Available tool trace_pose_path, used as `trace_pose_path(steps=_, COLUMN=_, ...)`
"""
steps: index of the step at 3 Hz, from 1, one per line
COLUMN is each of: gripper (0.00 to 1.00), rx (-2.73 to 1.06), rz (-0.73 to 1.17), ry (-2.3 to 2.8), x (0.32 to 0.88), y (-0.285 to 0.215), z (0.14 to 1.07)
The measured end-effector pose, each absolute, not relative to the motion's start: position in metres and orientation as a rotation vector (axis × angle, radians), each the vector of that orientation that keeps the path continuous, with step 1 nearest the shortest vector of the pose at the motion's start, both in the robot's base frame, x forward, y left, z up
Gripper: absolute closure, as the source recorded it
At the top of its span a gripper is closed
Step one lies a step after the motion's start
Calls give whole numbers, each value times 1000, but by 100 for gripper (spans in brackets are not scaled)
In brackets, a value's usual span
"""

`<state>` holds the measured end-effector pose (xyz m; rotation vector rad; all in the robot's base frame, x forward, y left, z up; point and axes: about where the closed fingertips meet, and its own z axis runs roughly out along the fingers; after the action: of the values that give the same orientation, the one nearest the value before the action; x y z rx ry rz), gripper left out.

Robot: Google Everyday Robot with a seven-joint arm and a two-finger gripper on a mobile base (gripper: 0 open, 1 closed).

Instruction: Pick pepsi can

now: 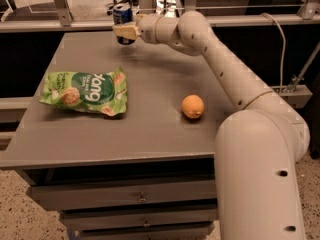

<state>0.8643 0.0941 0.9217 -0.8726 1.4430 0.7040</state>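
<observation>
Your hand [125, 32] is near the back edge of the worktop [150, 134], pressed up against the pepsi can [122, 14]. The can is held upright off the worktop near its back edge. Its silver top and upper blue band are showing above the hand, and a dark strip of its lower body is showing below. The hand is crossing the middle of the can on the camera side. It is clenched on the can.

Your arm [225, 64] is reaching in from the right, stretching across the back of the worktop to the can.

A green snack bag [85, 90] is lying flat on the left part of the worktop, well apart from the can. An orange fruit [192, 106] is resting right of centre, beside the arm. Drawers [142, 196] are showing under the front edge.
</observation>
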Motion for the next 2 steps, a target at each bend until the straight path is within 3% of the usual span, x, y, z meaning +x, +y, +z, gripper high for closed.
trace_pose_path(steps=1, gripper=100, rx=-902, rz=774, ry=1386, x=855, y=52, z=949)
trace_pose_path(steps=2, gripper=100, rx=-972, rz=847, ry=1317, x=837, y=32, z=971)
